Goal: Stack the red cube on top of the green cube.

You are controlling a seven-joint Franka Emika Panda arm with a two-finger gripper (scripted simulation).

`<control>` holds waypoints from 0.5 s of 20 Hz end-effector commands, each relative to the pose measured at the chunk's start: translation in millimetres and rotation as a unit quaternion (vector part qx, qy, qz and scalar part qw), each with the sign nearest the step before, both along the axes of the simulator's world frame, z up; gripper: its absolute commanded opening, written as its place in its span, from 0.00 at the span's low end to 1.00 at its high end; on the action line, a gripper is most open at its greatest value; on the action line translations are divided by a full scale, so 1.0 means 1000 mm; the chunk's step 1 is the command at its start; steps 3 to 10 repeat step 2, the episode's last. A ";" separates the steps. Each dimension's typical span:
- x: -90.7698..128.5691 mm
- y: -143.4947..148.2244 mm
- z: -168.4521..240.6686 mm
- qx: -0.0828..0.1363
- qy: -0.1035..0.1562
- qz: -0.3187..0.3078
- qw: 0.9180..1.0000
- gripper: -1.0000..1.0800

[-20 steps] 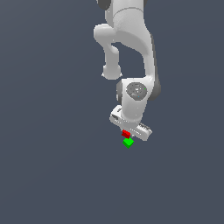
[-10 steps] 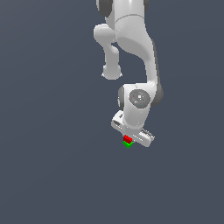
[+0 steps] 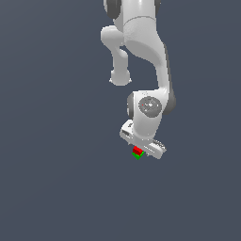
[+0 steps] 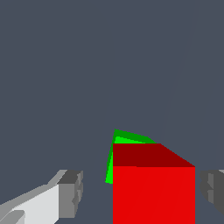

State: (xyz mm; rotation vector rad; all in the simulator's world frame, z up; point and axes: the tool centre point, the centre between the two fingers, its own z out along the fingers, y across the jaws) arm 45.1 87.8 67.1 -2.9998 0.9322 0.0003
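In the exterior view the red cube (image 3: 137,150) sits right on top of the green cube (image 3: 137,156), of which only a thin green edge shows below it. My gripper (image 3: 141,151) is low around the pair. In the wrist view the red cube (image 4: 153,188) stands between my fingers, with a wide gap to one fingertip (image 4: 72,192) and a narrow gap to the other. The gripper (image 4: 141,194) is open and not touching the red cube. The green cube (image 4: 127,139) peeks out from behind and under the red one, turned slightly askew to it.
A plain dark grey floor (image 3: 56,179) lies all around. The white arm (image 3: 141,47) rises above the cubes. No other objects show.
The arm has come down and the red cube with it, closing the gap to the green cube until it rests on top.
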 end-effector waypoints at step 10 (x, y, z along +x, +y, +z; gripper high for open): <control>0.000 0.000 0.000 0.000 0.000 0.000 1.000 0.96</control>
